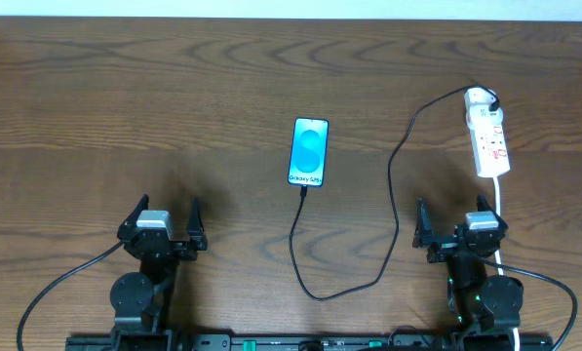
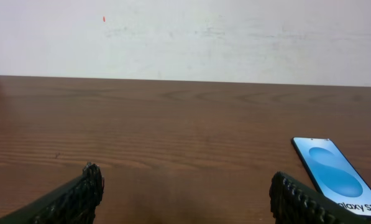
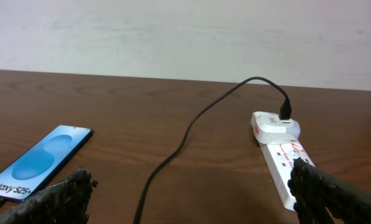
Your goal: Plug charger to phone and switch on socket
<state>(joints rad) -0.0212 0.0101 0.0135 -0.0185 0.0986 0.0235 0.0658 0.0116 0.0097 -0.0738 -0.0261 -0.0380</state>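
Overhead, I've got the left arm (image 1: 139,288) and right arm (image 1: 487,291) folded low over the dark wooden surface (image 1: 174,97), both jaws spread wide, empty.

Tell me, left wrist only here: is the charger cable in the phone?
Observer: Overhead shows the charger cable meeting the phone's near edge; it looks plugged in.
Operator: Other end?
Observer: It runs into a white plug on the power strip, right of the phone.
Operator: Switch on?
Observer: Cannot tell, too small. The right pincer hangs open near the strip, not touching it.
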